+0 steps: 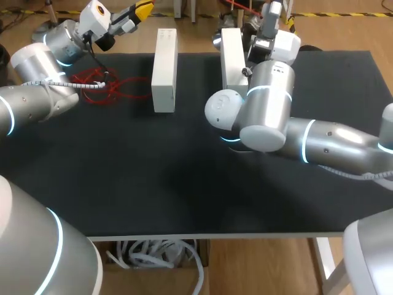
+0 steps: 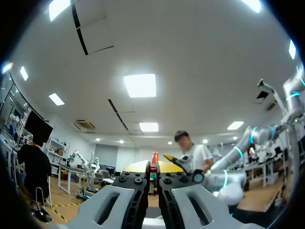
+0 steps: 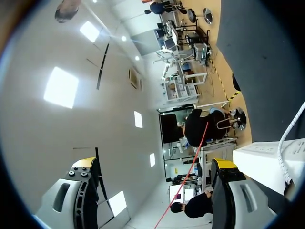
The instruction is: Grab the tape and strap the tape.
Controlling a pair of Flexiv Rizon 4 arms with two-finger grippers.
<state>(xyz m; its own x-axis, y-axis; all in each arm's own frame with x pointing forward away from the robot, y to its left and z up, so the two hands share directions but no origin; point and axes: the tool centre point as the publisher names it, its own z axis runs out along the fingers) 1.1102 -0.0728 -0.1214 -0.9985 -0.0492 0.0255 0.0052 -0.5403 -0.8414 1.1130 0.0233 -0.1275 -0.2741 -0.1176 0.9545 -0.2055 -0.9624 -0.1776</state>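
Left gripper (image 2: 153, 172) pinches thin red tape (image 2: 154, 160); right gripper (image 3: 157, 191) gapes.
Slack lies at ten o'clock; probably best to close the right squarely across the strand.

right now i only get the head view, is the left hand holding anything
Observer: Yes. The left wrist view shows the left hand shut on a red strip of tape.
Operator: ok and the right hand
Observer: The right hand is open, fingers wide apart.
Operator: anything in that gap
Observer: Only a thin red line crossing it, touching neither finger. It may be tape, I cannot tell.
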